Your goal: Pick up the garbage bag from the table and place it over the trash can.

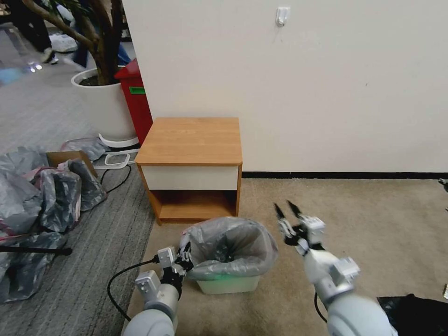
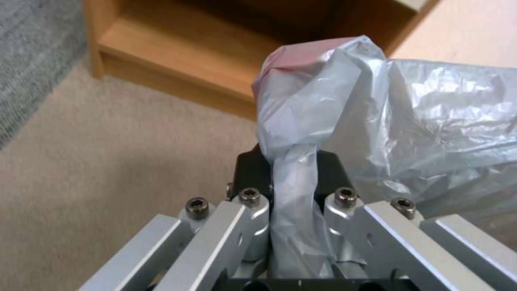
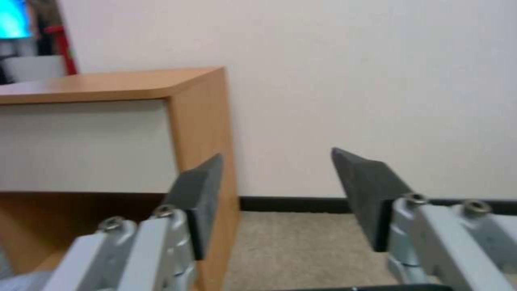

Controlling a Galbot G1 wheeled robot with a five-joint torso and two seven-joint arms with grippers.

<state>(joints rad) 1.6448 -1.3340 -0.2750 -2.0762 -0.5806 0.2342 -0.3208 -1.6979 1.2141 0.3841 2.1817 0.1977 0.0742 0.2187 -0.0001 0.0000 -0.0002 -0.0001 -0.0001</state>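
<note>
Although the desk (image 1: 191, 140) now stands bare against the wall, the job is not quite finished, as I judge it. The garbage bag (image 1: 228, 249) is already off the desk and sits in the trash can (image 1: 228, 283) on the carpet in front of the desk's open shelf, its mouth spread wide and its grey plastic folded outward over the rim on most sides, so that just a strip of cream wall shows below.

My left claw (image 1: 185, 257) is at the can's left edge, closed tight on a twisted fold of the bag; the left wrist view shows that fold (image 2: 293, 190) squeezed between my black pads, with the pinkish-red edge (image 2: 301, 54) bunched up just beyond them. That corner looks gathered rather than smoothed over the rim, so I reckon it is the part left to settle before I let go.

My right claw (image 1: 288, 211) hangs in the air to the right of the can, apart from it, fingers (image 3: 363, 190) spread wide with nothing between them, pointing toward the wall beside the desk.

What remains, I think, is seating this last corner and releasing it.
</note>
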